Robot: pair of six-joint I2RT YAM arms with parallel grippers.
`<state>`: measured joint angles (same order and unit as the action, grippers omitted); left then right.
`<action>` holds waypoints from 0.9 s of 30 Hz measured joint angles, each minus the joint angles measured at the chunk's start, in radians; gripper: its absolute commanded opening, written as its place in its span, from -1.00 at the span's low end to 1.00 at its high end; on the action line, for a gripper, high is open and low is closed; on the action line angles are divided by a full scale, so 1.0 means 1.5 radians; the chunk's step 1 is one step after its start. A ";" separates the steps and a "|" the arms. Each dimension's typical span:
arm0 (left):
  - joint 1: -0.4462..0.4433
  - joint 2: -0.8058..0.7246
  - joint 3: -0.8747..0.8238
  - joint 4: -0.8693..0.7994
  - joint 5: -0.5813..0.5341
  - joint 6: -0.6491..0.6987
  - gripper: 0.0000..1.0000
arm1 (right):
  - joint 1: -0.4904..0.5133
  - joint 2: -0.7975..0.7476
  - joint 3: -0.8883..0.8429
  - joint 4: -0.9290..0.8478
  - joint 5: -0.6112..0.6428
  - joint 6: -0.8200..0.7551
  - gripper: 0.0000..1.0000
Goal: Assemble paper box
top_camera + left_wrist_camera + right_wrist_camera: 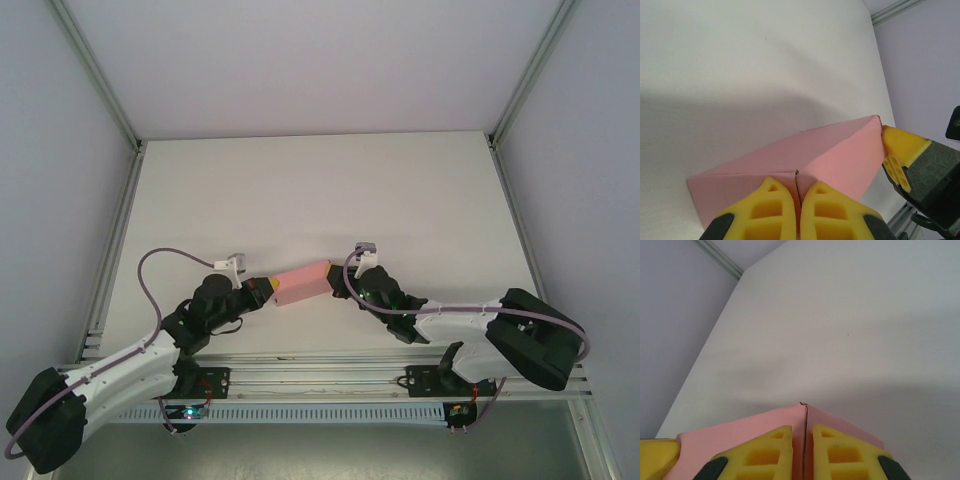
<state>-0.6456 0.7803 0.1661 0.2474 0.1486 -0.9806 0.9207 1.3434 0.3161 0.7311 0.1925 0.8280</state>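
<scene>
Spreading white under both arms, the bench (pixel 320 190) takes up most of the scene. Toward its near edge, about midway between left and right, the pink paper box (pixel 303 283) is held slanted, its right end slightly farther. The left end effector (pixel 264 286) is clenched on the box's left end and the right end effector (pixel 338 281) on its right end, each pinching thin card between yellow fingertips (pixel 772 200).

The top external camera looks down from high behind the near edge of the table (pixel 320 190), taking it all in from far off. Each wrist camera peers along its own fingers (pixel 771 210), close against the paper box (pixel 830 155). All three share that box and the surrounding table
</scene>
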 measured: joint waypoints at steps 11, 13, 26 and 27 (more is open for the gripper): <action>0.000 -0.042 0.030 -0.110 -0.014 0.036 -0.20 | -0.002 -0.025 -0.001 -0.019 -0.042 -0.036 -0.72; 0.000 -0.028 0.049 -0.137 -0.018 0.043 -0.01 | -0.002 -0.040 0.013 -0.063 -0.043 -0.039 -0.66; 0.000 0.113 0.223 -0.312 -0.080 0.112 1.00 | -0.032 -0.068 0.132 -0.331 -0.047 -0.083 0.06; 0.000 0.109 0.233 -0.327 -0.087 0.116 1.00 | -0.032 -0.074 0.139 -0.346 -0.048 -0.090 0.11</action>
<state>-0.6456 0.9436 0.5152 -0.2428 0.0185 -0.8062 0.8722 1.2327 0.5240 0.2127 0.1211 0.6933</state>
